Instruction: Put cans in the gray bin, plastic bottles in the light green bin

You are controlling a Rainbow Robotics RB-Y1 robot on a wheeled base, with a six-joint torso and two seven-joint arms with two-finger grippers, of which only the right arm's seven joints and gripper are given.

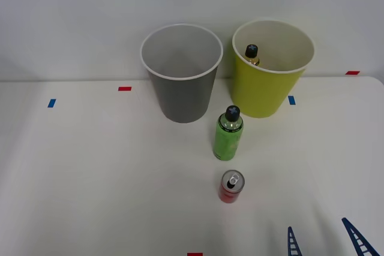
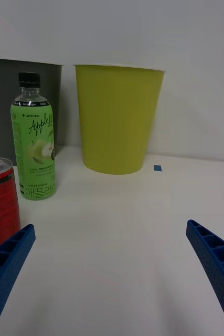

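Observation:
A small red can [image 1: 231,186] [image 2: 0,202] with a silver top stands upright on the white table. Just behind it stands a bright green plastic bottle [image 1: 228,134] [image 2: 33,143] with a black cap. The gray bin [image 1: 181,72] [image 2: 7,105] sits at the back, and the light green bin [image 1: 271,70] [image 2: 118,118] is to its right. An amber-necked, black-capped bottle [image 1: 252,53] rests inside the light green bin. My right gripper [image 1: 327,241] [image 2: 112,262] is open near the table's front right, to the right of the can, with nothing between its blue fingers.
Small red tape marks [image 1: 125,89] and blue tape marks [image 1: 51,103] dot the white table [image 1: 90,178]. A pale wall rises right behind the bins.

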